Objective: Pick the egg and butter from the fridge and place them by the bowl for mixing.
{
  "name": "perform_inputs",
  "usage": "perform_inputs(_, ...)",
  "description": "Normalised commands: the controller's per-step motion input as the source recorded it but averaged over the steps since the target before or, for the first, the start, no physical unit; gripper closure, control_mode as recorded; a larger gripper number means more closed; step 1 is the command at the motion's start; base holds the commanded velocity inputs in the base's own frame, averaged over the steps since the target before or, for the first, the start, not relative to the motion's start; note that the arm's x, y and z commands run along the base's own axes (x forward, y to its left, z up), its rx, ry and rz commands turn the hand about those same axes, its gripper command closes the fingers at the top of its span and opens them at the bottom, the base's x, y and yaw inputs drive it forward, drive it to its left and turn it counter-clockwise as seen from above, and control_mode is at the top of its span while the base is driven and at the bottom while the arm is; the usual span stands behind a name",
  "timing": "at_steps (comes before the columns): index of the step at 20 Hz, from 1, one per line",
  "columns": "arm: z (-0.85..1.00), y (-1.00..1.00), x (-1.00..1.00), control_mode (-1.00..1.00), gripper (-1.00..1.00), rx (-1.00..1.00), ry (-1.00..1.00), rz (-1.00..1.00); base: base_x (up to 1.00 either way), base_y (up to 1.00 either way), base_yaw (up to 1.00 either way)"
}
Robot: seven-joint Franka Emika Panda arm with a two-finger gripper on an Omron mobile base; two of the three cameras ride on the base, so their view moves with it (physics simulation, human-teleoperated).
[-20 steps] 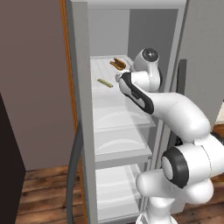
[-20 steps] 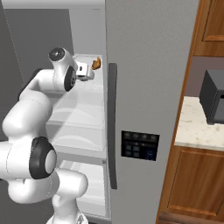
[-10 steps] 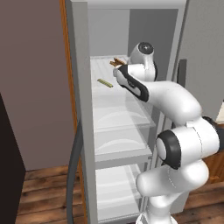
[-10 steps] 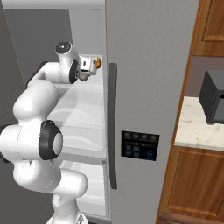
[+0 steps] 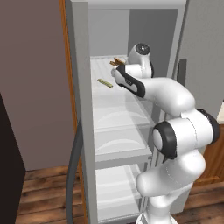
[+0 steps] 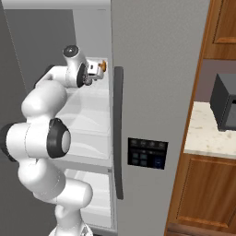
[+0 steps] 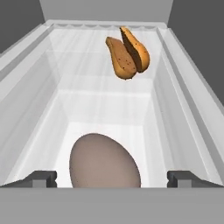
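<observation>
The egg [image 7: 105, 162] is a brownish-grey oval on the white top shelf of the fridge [image 5: 81, 109]. It lies close in front of the hand, between the two dark fingertips [image 7: 42, 178], and I cannot tell whether they touch it. My gripper [image 7: 113, 180] is open, with its jaws standing wide on either side of the egg. In the left base view the gripper [image 5: 119, 72] reaches deep over that shelf. The butter [image 5: 104, 82], a thin olive-yellow stick, lies on the same shelf to the gripper's left. The bowl is out of view.
An orange-brown hot-dog-shaped item [image 7: 127, 52] lies further back on the shelf, beyond the egg. The shelf's white side walls [image 7: 183, 109] close in on both sides. The fridge's other door with its dark handle [image 6: 118, 133] stands right of the arm. A dark appliance [image 6: 224, 103] sits on the counter [image 6: 207, 133].
The arm has stretched further into the fridge, carrying the hand deeper over the top shelf toward the back. The jaws have stayed open.
</observation>
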Motion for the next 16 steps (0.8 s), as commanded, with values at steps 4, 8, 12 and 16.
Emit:
perform_inputs(4,-0.13,0.05,0.04,-1.00,-1.00,0.00,0.00,0.00,0.00,0.00,0.00)
perform_inputs(8,-0.15,0.02,0.02,-1.00,-1.00,0.00,0.00,0.00,0.00,0.00,0.00)
perform_inputs(12,-0.13,0.05,0.05,-1.00,-1.00,0.01,0.00,0.00,0.00,0.00,0.00)
perform_inputs(16,-0.14,0.04,0.12,-1.00,-1.00,0.03,0.00,0.03,0.00,0.00,0.00)
